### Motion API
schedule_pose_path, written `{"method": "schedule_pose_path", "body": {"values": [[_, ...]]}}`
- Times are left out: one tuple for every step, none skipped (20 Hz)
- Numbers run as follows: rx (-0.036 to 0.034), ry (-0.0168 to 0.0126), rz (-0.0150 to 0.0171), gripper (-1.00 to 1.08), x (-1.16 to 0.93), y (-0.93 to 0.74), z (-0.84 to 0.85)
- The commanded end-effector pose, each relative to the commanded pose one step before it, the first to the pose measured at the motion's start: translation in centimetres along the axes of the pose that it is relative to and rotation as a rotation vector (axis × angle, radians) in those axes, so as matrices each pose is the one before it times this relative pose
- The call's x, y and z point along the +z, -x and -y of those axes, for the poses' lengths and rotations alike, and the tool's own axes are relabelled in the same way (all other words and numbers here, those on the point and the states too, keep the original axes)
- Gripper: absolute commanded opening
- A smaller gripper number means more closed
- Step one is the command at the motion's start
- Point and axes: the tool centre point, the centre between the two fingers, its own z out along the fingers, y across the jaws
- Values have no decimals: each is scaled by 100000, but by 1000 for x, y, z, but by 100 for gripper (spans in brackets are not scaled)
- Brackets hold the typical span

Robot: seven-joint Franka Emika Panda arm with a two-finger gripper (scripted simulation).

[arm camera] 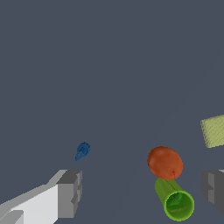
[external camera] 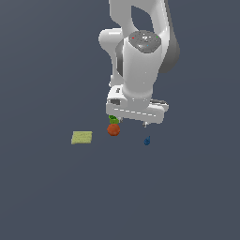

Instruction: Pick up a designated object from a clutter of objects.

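Note:
The designated object is a tiny dark blue lumpy piece with a pointed tip, lying alone on the dark floor. The rest of the clutter is an orange-red ball, a green cup standing upright beside the ball, and a flat yellow-green square. My gripper hangs open above the floor. The wrist view shows its grey fingertips wide apart and holding nothing. The blue piece lies just beyond one fingertip, outside the gap. The ball and cup show between the fingers, lower down.
The arm's white body rises behind the objects and hides the floor beyond them. The dark grey-blue floor runs flat all around, with no walls or edges in view.

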Motion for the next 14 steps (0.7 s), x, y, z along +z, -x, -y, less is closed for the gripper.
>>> {"method": "schedule_pose_path", "body": {"values": [[3808, 150, -288, 100, 1772, 299, 1251], [1496, 35, -103, 100, 698, 166, 483], [1495, 21, -100, 100, 696, 189, 476], [1489, 7, -96, 100, 694, 213, 471], [1489, -7, -92, 100, 691, 235, 462], [1485, -21, -86, 100, 689, 257, 455], [1487, -34, -80, 100, 686, 278, 444], [1483, -47, -73, 100, 683, 300, 434], [1467, -59, -65, 100, 673, 317, 419], [1396, -68, -54, 100, 639, 322, 389], [1320, -74, -44, 100, 601, 321, 357], [1244, -78, -35, 100, 565, 317, 327], [1171, -81, -27, 100, 528, 309, 297], [1093, -82, -19, 100, 492, 300, 270]]}}
